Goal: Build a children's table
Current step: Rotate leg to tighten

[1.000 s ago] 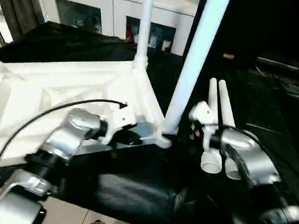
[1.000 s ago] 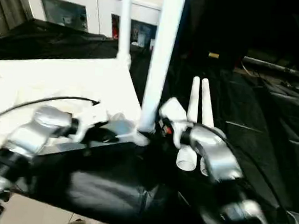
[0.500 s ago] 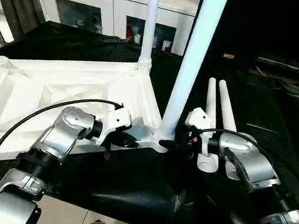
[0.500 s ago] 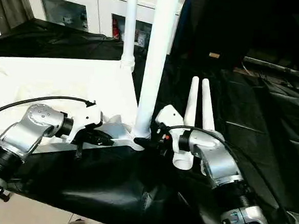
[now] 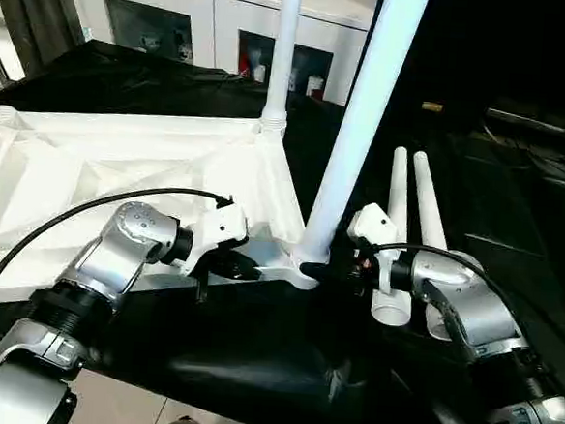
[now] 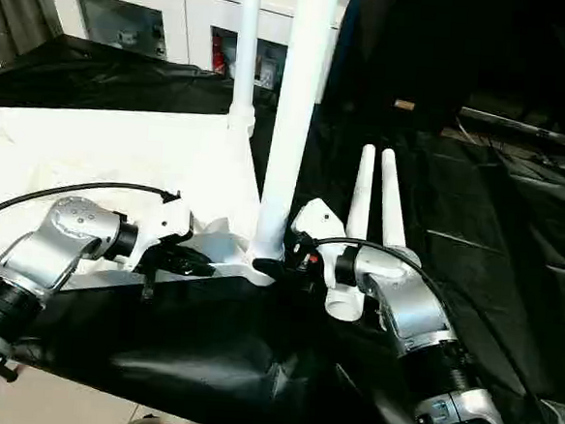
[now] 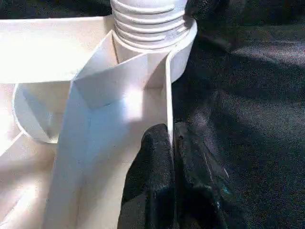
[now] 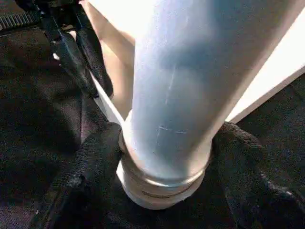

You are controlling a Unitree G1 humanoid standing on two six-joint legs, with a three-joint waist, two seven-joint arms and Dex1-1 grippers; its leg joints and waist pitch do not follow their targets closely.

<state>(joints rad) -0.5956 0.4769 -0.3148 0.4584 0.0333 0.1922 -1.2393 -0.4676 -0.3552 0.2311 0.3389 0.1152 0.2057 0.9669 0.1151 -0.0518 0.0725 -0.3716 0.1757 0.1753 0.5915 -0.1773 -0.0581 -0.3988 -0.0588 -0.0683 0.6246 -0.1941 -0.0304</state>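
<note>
Since the earlier frame the right tool (image 5: pixel 329 271) has been drawn slightly closer around the base of the near leg (image 5: pixel 362 121), and the head camera has steadied; the tabletop (image 5: pixel 120 176) has been shifted slightly. The right tool's fingers (image 8: pixel 81 167) are set either side of the leg's threaded base, just at the socket, though contact cannot be told. The left tool (image 7: pixel 170 157) is closed on the thin rim wall of the tabletop beside that socket. The tabletop is laid underside up on the black-draped worktop (image 5: pixel 253 356), its long axis running along the worktop's near edge toward the left; its white ribs and recesses are exposed. Two legs are stood upright in the right-hand corner sockets, the far leg (image 5: pixel 282 47) behind. Two loose legs (image 5: pixel 409 211) are laid side by side near the worktop's right edge, pointing away.
</note>
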